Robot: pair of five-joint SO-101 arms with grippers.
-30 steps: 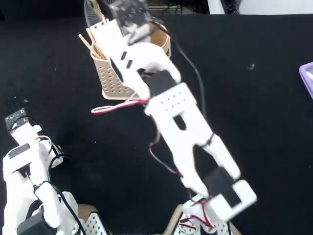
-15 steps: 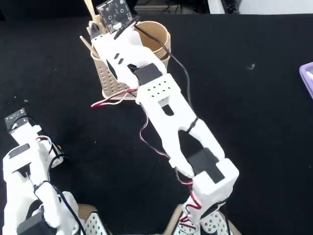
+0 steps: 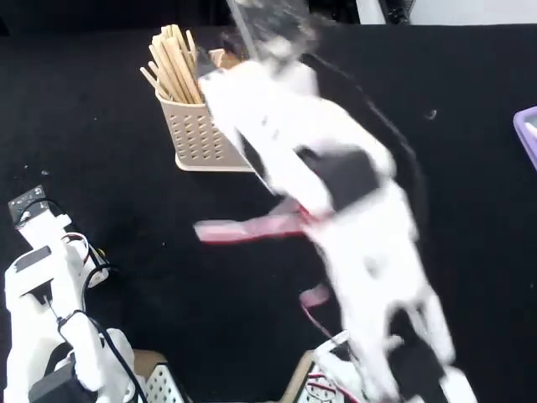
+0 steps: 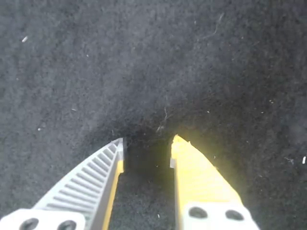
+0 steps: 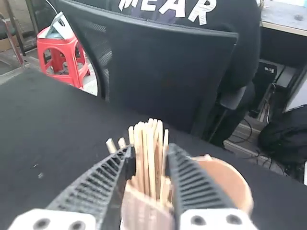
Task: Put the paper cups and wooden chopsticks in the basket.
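Observation:
A beige perforated basket (image 3: pixel 201 138) stands at the far left of the black table, with a bundle of wooden chopsticks (image 3: pixel 172 63) upright in it. In the right wrist view the chopsticks (image 5: pixel 148 153) stand just beyond my right gripper (image 5: pixel 149 148), which is open and hangs above the basket. A brown paper cup (image 5: pixel 225 179) sits in the basket beside them. The right arm (image 3: pixel 336 185) stretches across the middle of the table, blurred. My left gripper (image 4: pixel 147 140) is open just over bare black cloth at the near left, on the left arm (image 3: pixel 42 269).
A purple object (image 3: pixel 527 134) pokes in at the right edge of the table. A black chair back (image 5: pixel 158 72) stands behind the table's far edge, with a red stool (image 5: pixel 60 50) on the floor. Red cables (image 3: pixel 252 227) hang from the right arm.
The right arm has swung to the right, uncovering the chopsticks standing in the basket. The left arm has not moved.

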